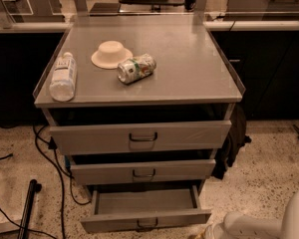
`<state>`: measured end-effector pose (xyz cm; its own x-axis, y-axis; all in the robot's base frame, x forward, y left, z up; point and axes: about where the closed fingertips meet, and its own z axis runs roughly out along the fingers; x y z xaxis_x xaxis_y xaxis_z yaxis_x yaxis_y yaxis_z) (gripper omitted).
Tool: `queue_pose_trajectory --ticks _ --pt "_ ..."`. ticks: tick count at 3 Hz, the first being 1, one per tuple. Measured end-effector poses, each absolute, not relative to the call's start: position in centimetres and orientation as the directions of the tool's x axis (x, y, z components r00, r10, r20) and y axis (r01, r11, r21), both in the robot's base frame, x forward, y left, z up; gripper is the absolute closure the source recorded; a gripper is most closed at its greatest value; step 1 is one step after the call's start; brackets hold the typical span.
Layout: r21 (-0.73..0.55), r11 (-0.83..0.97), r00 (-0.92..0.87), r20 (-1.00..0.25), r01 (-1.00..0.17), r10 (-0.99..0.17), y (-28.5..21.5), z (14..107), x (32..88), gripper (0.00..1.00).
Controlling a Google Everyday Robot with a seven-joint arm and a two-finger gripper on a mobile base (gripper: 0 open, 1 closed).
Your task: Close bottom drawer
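The bottom drawer [114, 222] is the lowest of three grey cabinet drawers. It is pulled out well past the two above and its inside [144, 201] is bare. Its low front panel has a small dark handle [148, 225] at the middle. My gripper [208, 231] is at the bottom edge of the camera view, just right of the drawer's front right corner, on the end of the white arm [254, 226]. Whether it touches the panel I cannot tell.
On the cabinet top [189, 68] lie a plastic bottle [63, 76], an upturned white bowl [111, 54] and a can on its side [136, 68]. The top drawer [139, 136] and middle drawer [142, 172] stand slightly out. Black cables [50, 153] and a dark pole [29, 205] lie at the left.
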<state>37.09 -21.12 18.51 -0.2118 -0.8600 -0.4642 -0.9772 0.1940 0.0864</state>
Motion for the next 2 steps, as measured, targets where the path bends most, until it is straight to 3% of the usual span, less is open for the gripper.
queue_pose_trajectory --ticks 2 --pt "0.037 0.15 -0.146 -0.534 -0.988 -0.833 -20.2 15.7 38.3 1.0"
